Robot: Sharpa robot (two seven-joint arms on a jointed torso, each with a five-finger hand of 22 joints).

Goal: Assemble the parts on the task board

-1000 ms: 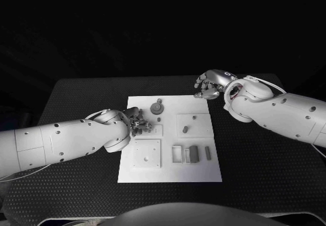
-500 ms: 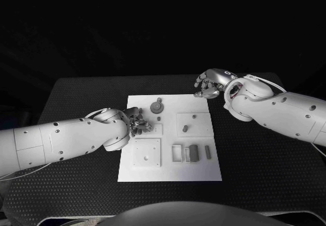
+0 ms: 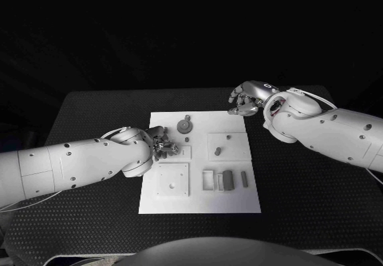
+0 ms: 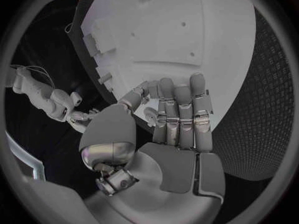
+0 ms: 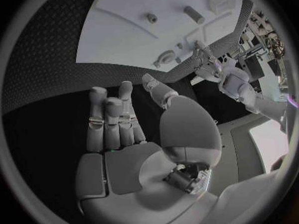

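Fingers (image 3: 165,147) of the left hand (image 3: 158,142) are bunched over the left edge of the task board (image 3: 200,162), at the middle left of the head view; whether they pinch a part there cannot be told from that view. In the left wrist view the same hand (image 4: 167,129) has its fingers (image 4: 181,115) side by side and nearly straight with the thumb tip closed up to the index fingertip, and nothing is seen in the palm. The right hand (image 3: 249,98) hangs at the upper right of the head view, over the black table (image 3: 303,199) just past the board's far right corner, fingers curled downward; in the right wrist view this hand (image 5: 134,139) has its fingers (image 5: 112,122) loosely bent with an empty palm. The white board lies in the middle of the frame, nearly square in outline. On it, a round grey part (image 3: 184,127) sits near the top edge, a short grey peg (image 3: 217,151) lies tilted in the square panel right of centre, and a dark upright block (image 3: 227,180) and a slim bar (image 3: 244,178) stand side by side lower right. A square plate (image 3: 172,180) occupies the lower left of the board.
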